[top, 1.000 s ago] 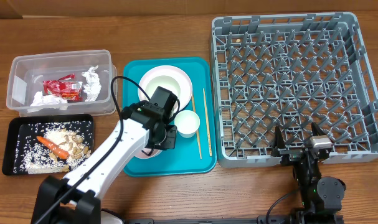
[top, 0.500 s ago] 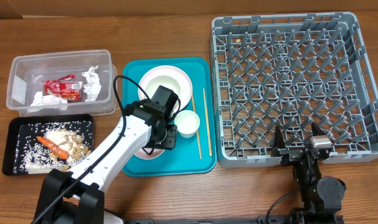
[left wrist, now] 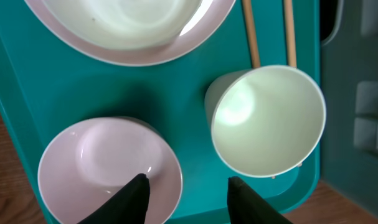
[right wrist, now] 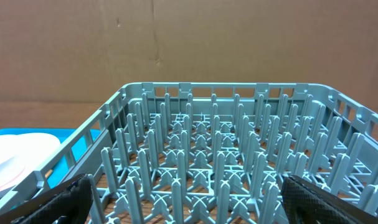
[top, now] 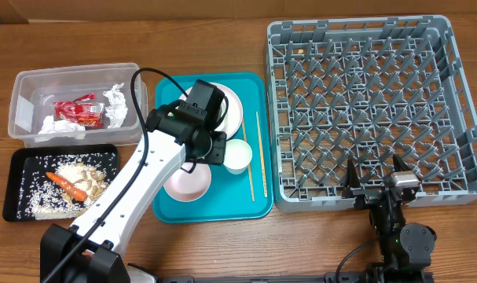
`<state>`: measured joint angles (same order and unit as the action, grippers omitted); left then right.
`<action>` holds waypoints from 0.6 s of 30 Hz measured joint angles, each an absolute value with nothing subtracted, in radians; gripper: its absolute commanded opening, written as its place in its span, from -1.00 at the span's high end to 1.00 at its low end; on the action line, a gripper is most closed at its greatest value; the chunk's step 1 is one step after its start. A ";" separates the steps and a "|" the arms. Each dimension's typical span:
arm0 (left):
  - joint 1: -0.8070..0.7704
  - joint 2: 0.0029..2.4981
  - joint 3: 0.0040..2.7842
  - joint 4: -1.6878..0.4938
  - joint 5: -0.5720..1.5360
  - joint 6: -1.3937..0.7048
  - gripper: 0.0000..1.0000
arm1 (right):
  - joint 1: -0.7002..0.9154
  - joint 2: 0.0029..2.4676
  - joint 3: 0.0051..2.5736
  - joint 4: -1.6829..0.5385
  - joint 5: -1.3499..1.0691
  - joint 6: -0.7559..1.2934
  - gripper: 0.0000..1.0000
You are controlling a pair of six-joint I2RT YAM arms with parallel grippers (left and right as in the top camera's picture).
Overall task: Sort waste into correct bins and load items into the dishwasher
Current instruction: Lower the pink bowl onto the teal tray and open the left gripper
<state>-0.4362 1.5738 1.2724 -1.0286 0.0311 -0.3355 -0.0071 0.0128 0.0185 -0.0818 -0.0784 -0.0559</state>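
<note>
**Overhead view.** You see the left claw (top: 213, 151) over the teal tray (top: 254, 206), between a white bowl (top: 187, 183) and the small cup (top: 238, 156). Its fingers stand apart and grip nothing. The plate (top: 232, 110) lies at the tray's far end, partly under the arm. The chopsticks (top: 258, 135) lie along the tray's right side. The clear tub (top: 26, 86) holds the red wrapper (top: 79, 112) and tissues (top: 116, 106). In front of it, the black tray (top: 18, 165) carries the carrot piece (top: 65, 182) among crumbs (top: 93, 182) and rice (top: 38, 200). The grey rack (top: 364, 102) fills the right of the worktop (top: 81, 39), with the right claw (top: 374, 182) at its near edge.

**Left wrist view.** Note the left claw (left wrist: 187, 186) spread: one fingertip is over the bowl (left wrist: 101, 162), the other over bare teal tray (left wrist: 27, 81). The cup (left wrist: 266, 121) stands upright just beside the bowl, and the chopsticks (left wrist: 251, 31) pass behind it. The plate (left wrist: 126, 25) lies beyond.

**Right wrist view.** The right claw (right wrist: 187, 186) is spread wide and empty, facing the pegs of the rack (right wrist: 207, 143).
</note>
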 measured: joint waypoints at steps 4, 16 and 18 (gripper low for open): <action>-0.436 1.574 1.272 -1.018 0.051 -0.342 0.23 | -0.007 0.013 0.019 -0.083 -0.079 -0.056 -1.00; -0.438 1.574 1.270 -0.975 0.068 -0.376 0.24 | -0.007 0.013 0.019 -0.082 -0.079 -0.056 -1.00; -0.440 1.574 1.261 -0.944 0.068 -0.390 0.25 | -0.007 0.013 0.019 -0.082 -0.079 -0.056 -1.00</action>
